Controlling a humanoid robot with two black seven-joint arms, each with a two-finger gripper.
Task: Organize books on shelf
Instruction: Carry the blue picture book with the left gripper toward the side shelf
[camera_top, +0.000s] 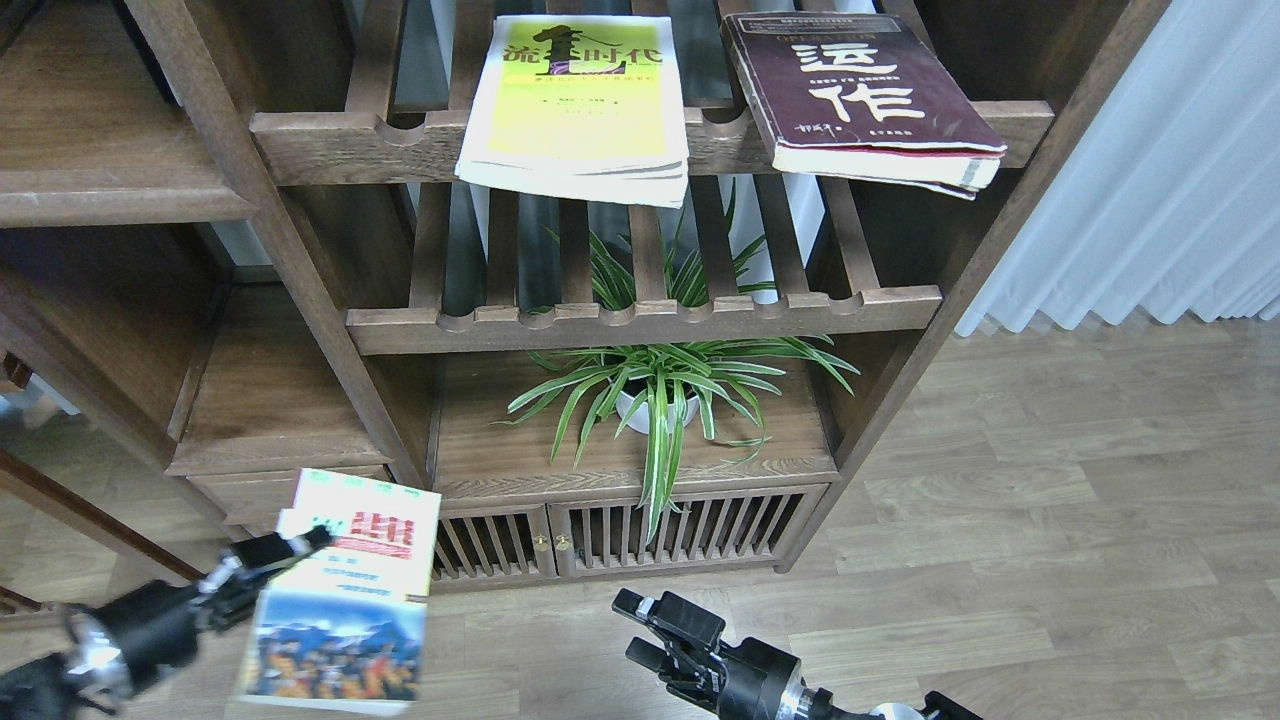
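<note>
Up top, the yellow-green book (578, 105) and maroon book (860, 95) lie on a slatted rack (400, 140). At lower left the left gripper (285, 550) clamps the white book (345, 600); at bottom centre, the right gripper's (650, 630) jaws stand apart, over the pale wood floor (1050, 520). A potted plant (660, 395) sits mid-frame.

Black arms (140, 630), silver wrist rings (95, 650).

Potted spider plant (662, 392); white curtain (1150, 170)
</note>
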